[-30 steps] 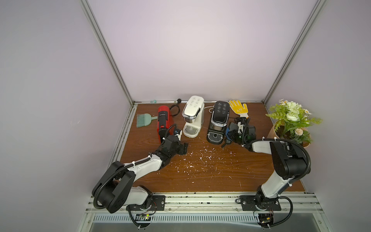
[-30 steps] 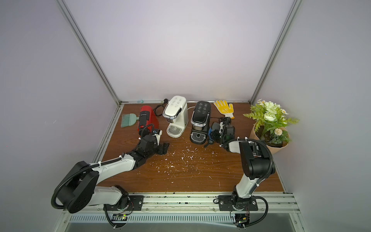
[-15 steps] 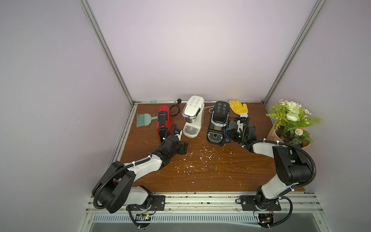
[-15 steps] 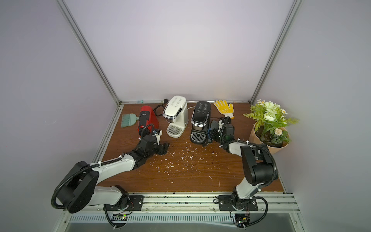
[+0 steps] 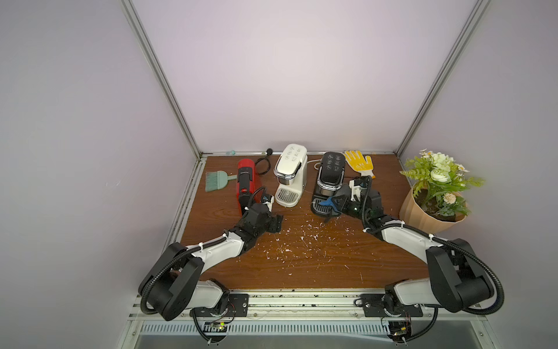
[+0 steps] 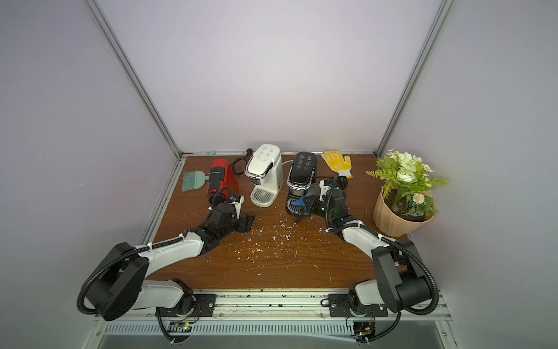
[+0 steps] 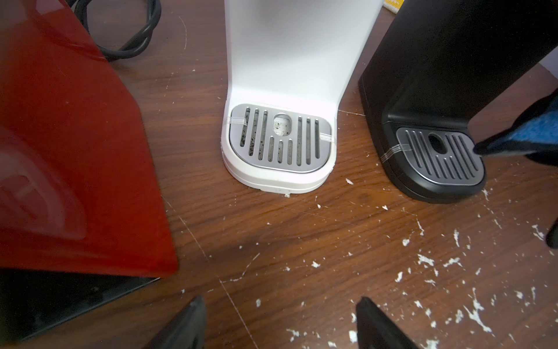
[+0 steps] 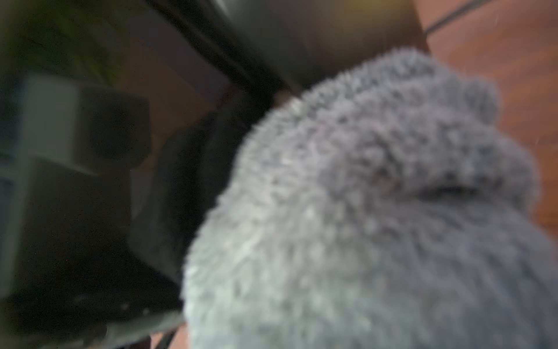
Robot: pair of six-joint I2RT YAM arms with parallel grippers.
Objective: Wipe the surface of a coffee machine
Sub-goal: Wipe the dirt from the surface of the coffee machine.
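Note:
Three coffee machines stand in a row at the back: red [image 5: 246, 184], white [image 5: 291, 175] and black [image 5: 330, 172]. My right gripper [image 5: 335, 204] is shut on a blue-grey cloth [image 5: 327, 203], which it presses against the lower front of the black machine, just above its drip tray [image 7: 440, 157]. In the right wrist view the cloth [image 8: 362, 211] fills most of the picture and hides the jaws. My left gripper [image 5: 276, 223] rests low over the table in front of the red machine [image 7: 60, 151], open with nothing between its fingers [image 7: 280, 299].
White crumbs [image 5: 302, 238] lie scattered over the brown tabletop in front of the machines. A yellow glove [image 5: 359, 163] lies at the back right, a green brush [image 5: 216, 180] at the back left. A potted plant [image 5: 431, 199] stands at the right edge. A black cord [image 5: 262, 164] coils behind the red machine.
My right gripper has carried the cloth leftward, from beside the black machine to its lower front. The left arm has not moved.

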